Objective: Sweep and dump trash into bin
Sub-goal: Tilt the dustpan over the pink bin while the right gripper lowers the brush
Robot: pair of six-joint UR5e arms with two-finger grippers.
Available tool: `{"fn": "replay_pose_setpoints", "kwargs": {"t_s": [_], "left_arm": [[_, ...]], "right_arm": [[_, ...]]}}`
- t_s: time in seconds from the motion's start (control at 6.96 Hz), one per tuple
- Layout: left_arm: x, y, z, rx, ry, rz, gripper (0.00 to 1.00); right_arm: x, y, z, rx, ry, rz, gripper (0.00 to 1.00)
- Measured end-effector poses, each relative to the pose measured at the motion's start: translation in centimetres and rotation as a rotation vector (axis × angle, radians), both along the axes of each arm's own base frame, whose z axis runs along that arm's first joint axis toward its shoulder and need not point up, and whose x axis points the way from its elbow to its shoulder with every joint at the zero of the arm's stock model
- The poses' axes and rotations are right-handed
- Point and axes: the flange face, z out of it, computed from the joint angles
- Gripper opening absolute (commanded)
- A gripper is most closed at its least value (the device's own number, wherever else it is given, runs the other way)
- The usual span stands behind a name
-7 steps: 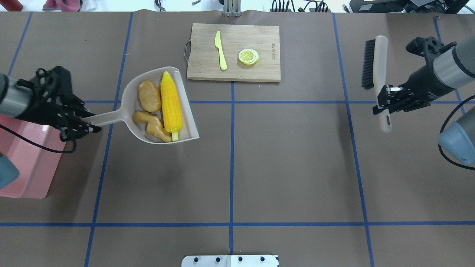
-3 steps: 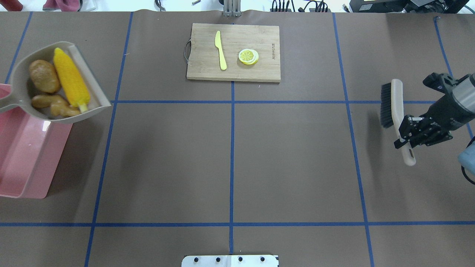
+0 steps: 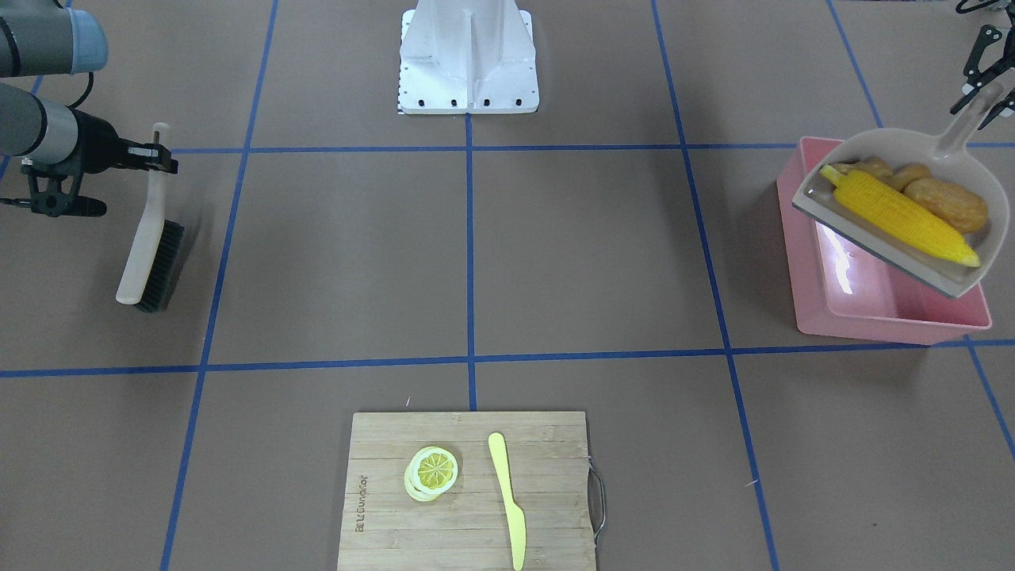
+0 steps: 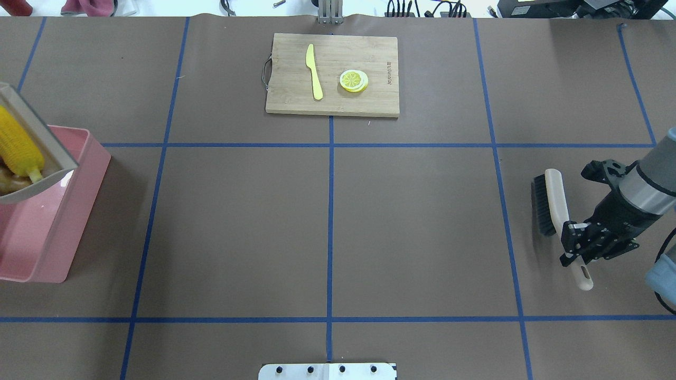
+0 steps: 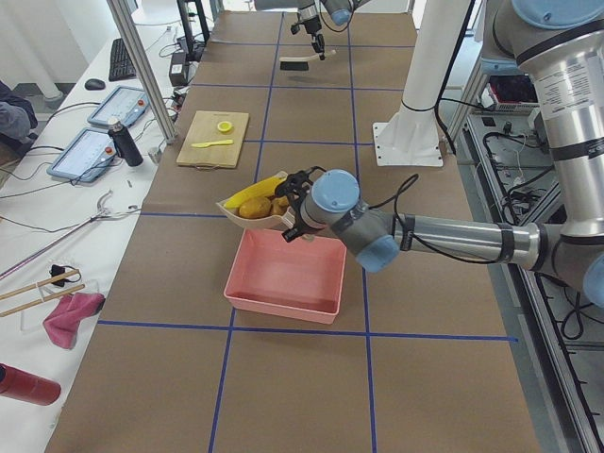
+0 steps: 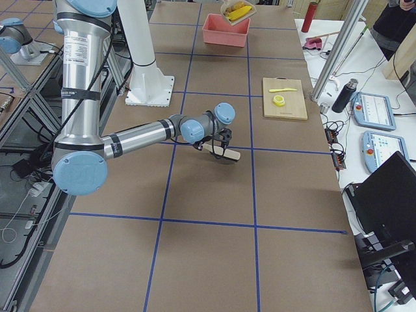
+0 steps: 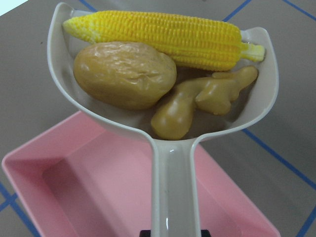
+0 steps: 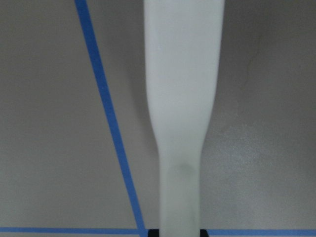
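The beige dustpan [image 3: 896, 238] hangs tilted above the pink bin [image 3: 872, 313]. It carries the corn cob [image 3: 900, 216], the ginger root [image 3: 872, 169] and the potato [image 3: 947, 204]. My left gripper [image 3: 977, 95] is shut on the dustpan's handle. The left wrist view shows the corn [image 7: 163, 34], potato [image 7: 123, 74] and ginger [image 7: 197, 103] in the pan, with the bin [image 7: 98, 187] below. The bin interior looks empty. My right gripper [image 4: 575, 250] is shut on the handle of a brush [image 4: 552, 203] at the table's right side.
A wooden cutting board [image 4: 369, 103] at the far middle holds a pale yellow knife [image 4: 314, 71] and lemon slices [image 4: 353, 80]. The robot's white base [image 3: 468, 59] stands at the near edge. Blue tape lines cross the brown table.
My left arm carried the loaded dustpan left and up until it hangs over the bin, partly past the overhead view's edge. My right arm brought the brush nearer the robot and lower.
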Motion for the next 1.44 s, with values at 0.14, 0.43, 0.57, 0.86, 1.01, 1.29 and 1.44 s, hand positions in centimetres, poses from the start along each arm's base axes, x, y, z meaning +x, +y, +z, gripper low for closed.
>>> {"fn": "replay_pose_setpoints", "kwargs": {"t_s": [0.14,0.43,0.57,0.86,1.01,1.29,1.44], "left_arm": [[-1.1,1.6,1.0,-0.047,-0.03,0.001,0.0],[-4.2,2.7,2.5,-0.161,-0.11,0.042,0.0],[-5.3,2.7,2.9,-0.212,-0.138,0.057,0.0],[-6.3,1.7,1.8,-0.303,-0.167,0.083,0.0],[-6.4,1.2,1.2,-0.327,-0.206,0.11,0.0],[-5.7,0.1,0.2,-0.324,-0.282,0.216,0.0],[-5.7,-0.3,-0.3,-0.308,-0.303,0.269,0.0]], "right_arm": [[-0.9,1.0,0.5,0.015,0.033,-0.024,0.0],[-1.4,1.7,0.7,0.024,0.062,-0.038,0.0],[-1.3,1.8,0.8,0.022,0.068,-0.038,0.0],[-1.7,1.7,0.6,0.015,0.077,-0.042,0.0],[-2.3,1.3,0.0,0.014,0.077,-0.044,0.0],[-3.1,0.6,-1.1,0.013,0.077,-0.046,0.33],[-3.3,0.6,-1.1,0.012,0.079,-0.049,0.54]]}}
